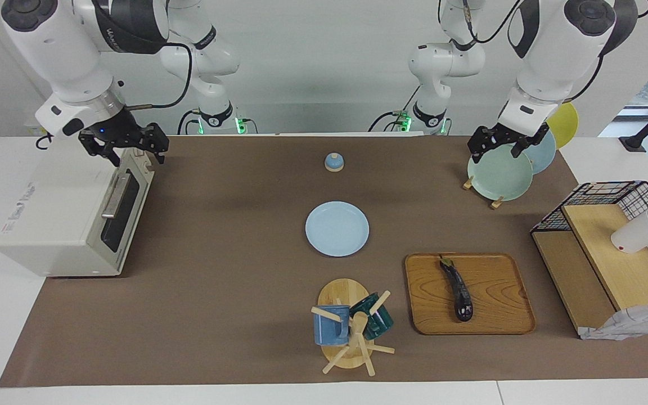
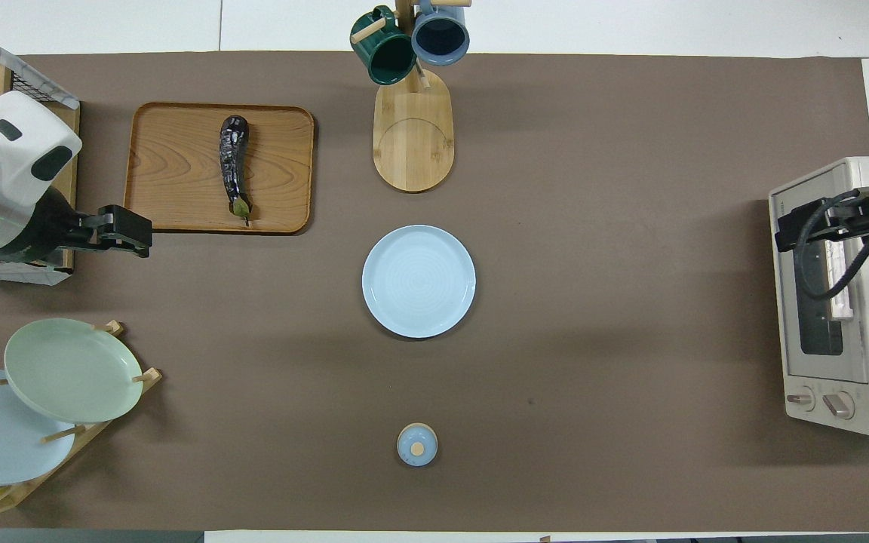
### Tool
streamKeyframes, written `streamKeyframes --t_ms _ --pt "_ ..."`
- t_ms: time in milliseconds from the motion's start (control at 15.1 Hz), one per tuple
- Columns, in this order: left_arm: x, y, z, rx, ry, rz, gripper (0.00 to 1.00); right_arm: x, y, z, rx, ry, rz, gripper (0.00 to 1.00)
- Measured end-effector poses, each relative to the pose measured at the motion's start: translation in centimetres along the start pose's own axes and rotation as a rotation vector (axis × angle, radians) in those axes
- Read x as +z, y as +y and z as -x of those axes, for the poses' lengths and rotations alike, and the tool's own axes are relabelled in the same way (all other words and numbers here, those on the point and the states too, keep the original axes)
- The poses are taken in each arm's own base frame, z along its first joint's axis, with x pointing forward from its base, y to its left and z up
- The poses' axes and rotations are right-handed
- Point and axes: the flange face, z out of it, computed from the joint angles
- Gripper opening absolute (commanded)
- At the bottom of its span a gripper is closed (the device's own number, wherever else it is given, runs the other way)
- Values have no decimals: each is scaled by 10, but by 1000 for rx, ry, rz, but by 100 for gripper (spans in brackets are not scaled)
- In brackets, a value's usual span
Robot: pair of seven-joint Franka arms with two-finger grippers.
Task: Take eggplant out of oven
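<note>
Facing view shows the eggplant (image 1: 457, 289) lying loose on a wooden tray (image 1: 498, 315), stem end toward the robots, toward the left arm's end of the table (image 1: 217, 292). Beside the tray, toward the table's middle, stands a mug tree (image 1: 351, 332) with a blue and a green mug; nearer to the robots than that sits a pale blue plate (image 1: 337, 229), and nearer still a small blue lid (image 1: 333, 162). The oven (image 1: 59, 219) rests at the right arm's end of the table, door closed.

The left gripper (image 1: 498, 144) hangs in the air between the tray and the rack of plates (image 1: 501, 177), fingers open and holding nothing. The right gripper (image 1: 127, 147) hovers over the oven's top front edge, toward the end farther from the robots, fingers likewise spread and empty. A wire basket shelf (image 1: 611, 236) stands just past the tray at the left arm's end.
</note>
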Motion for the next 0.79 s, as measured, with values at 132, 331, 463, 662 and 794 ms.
streamKeyframes --t_ms 132,331,463,662,794 --pt "-2 -1 1 0 -11 11 100 0 4 0 8 1 0 100" --pt "3 5 3 8 -31 42 100 -1 12 1 21 2 -1 100" --pt "3 7 4 10 -34 50 100 -2 17 2 30 3 -2 100" --pt "3 7 4 10 -35 52 100 -3 16 2 38 6 -2 100" --pt "3 7 4 10 -36 52 100 -3 14 2 38 7 -1 100"
